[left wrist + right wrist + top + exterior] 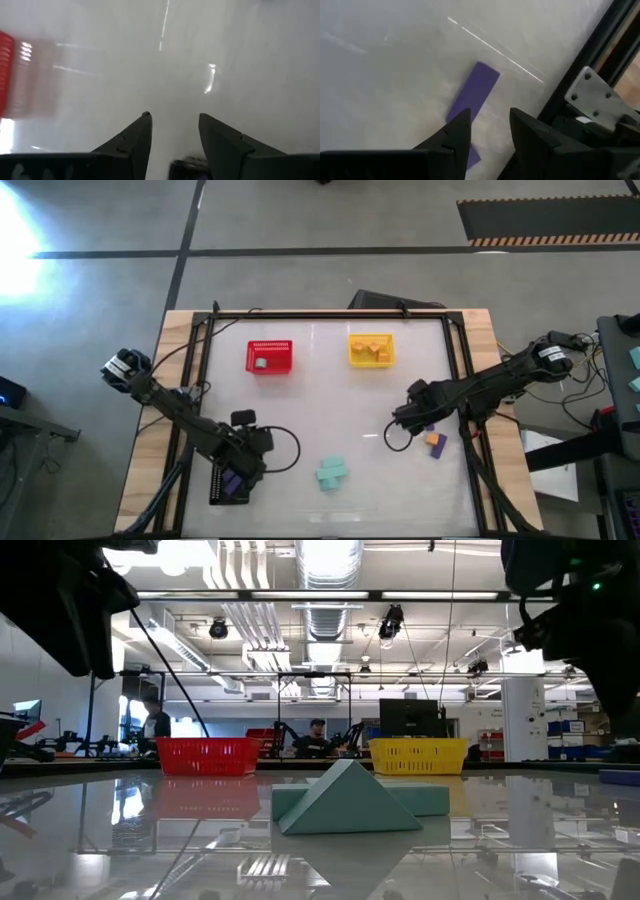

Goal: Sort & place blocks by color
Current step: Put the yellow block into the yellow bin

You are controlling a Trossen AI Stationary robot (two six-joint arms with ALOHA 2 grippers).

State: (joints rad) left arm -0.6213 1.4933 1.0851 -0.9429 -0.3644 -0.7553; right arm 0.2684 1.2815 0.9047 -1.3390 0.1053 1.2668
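Observation:
My right gripper hangs open over the table's right part. A flat purple block lies on the table just beyond and partly under its fingertips. In the high view this purple block lies beside an orange block. A cluster of teal blocks rests near the middle of the near edge; the low view shows these teal blocks as a wedge in front of a bar. My left gripper is open over bare table, next to the black basket.
The red basket holds one pale block, and the yellow basket holds orange blocks; both stand at the far side. The black basket holds purple blocks. A dark frame rail runs close to my right gripper. Bare table lies between the baskets and the teal blocks.

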